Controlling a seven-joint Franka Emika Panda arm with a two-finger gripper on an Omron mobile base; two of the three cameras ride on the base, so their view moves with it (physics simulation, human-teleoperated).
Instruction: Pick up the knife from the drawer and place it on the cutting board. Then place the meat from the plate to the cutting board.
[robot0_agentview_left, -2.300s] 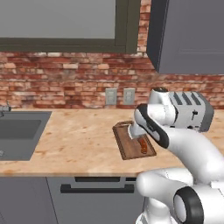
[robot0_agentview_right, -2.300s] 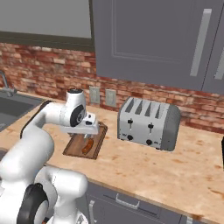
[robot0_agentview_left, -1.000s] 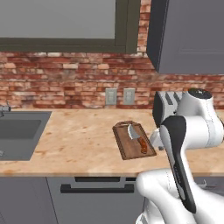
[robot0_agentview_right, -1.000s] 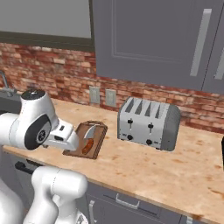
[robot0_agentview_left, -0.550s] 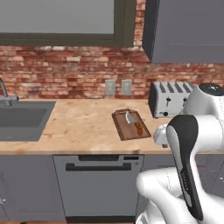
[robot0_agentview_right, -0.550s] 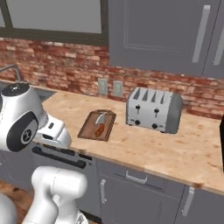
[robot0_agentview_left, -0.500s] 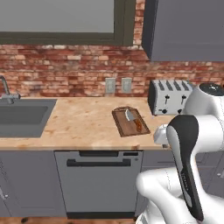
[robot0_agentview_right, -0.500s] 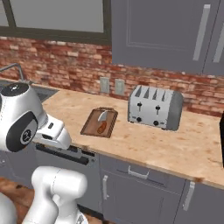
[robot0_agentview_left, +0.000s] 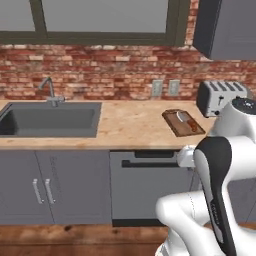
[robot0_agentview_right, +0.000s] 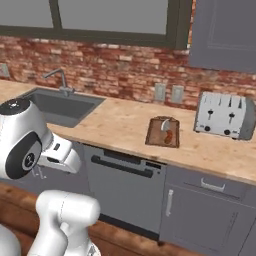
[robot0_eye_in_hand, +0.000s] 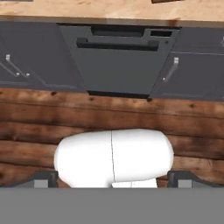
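Observation:
The dark brown cutting board (robot0_agentview_left: 183, 122) lies on the wooden counter, left of the toaster. On it rests the knife (robot0_agentview_left: 181, 117) with its pale blade and reddish handle (robot0_agentview_left: 193, 126). The right base view gives the same board (robot0_agentview_right: 163, 132) and knife (robot0_agentview_right: 170, 135). My gripper (robot0_eye_in_hand: 113, 179) is folded low, well back from the counter, facing the dishwasher and the wooden floor. Its fingertips (robot0_eye_in_hand: 43, 178) stand wide apart, open and holding nothing. A shut drawer front (robot0_agentview_right: 212, 186) sits under the counter right of the dishwasher. The plate is out of view.
A silver toaster (robot0_agentview_right: 224, 115) stands at the counter's right. A sink (robot0_agentview_left: 50, 120) with a tap is set in at the left. The dishwasher (robot0_eye_in_hand: 120, 57) and grey cabinet doors (robot0_agentview_left: 45, 187) line the front, with wooden floor (robot0_eye_in_hand: 109, 118) before them.
The base has backed away from the counter, so both base views now take in the sink, cabinet fronts and floor. The board and knife lie as before. The gripper stays open.

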